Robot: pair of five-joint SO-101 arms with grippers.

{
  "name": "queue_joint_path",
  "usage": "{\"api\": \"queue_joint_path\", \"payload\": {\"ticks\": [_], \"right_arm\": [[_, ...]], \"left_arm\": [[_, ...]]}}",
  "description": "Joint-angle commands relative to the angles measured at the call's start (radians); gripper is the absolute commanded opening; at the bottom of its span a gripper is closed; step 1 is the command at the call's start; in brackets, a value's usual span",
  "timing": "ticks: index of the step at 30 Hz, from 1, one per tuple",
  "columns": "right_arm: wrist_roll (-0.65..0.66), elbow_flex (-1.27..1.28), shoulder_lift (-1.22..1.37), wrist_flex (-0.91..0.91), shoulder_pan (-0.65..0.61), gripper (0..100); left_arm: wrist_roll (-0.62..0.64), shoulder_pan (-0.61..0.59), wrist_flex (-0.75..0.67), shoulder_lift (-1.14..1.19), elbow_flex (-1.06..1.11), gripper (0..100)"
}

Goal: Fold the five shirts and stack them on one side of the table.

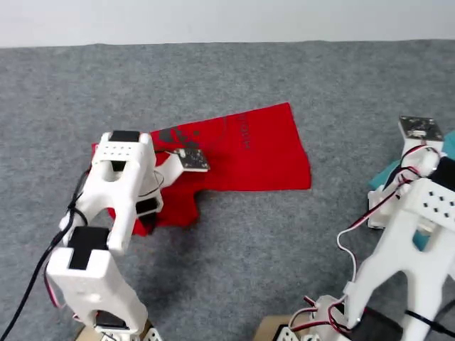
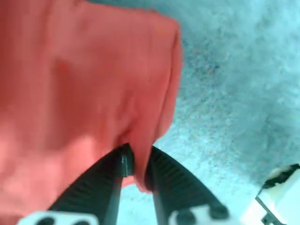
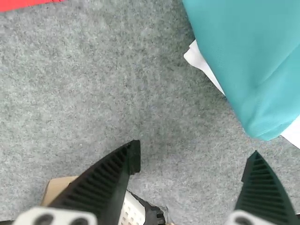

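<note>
red shirt point(image 1: 249, 153) — edge, seemingly — in left jaws

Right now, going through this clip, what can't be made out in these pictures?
High view: the left arm hides the near corner of the red shirt.
High view: the picture's edge and the right arm cut off the teal shirt; stack count unclear.
Left wrist view: red shirt blurred, folds unreadable.
</note>
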Motion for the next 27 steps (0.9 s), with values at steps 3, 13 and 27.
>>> {"api": "queue_joint_path", "payload": {"ticks": [3,13,27], "right_arm": [[-0.011,-0.006,-0.041,0.039,0.012,35.1],[-0.012,0.055,-0.041,0.039,0.012,35.1],[-0.011,0.078,-0.042,0.038,0.008,35.1]], "left_arm": [[0.048,-0.037,0.009,-0.034,-0.145,0],[0.098,-0.061,-0.003,0.192,-0.424,0],[0.126,-0.126,0.089,0.431,-0.811,0]]}}
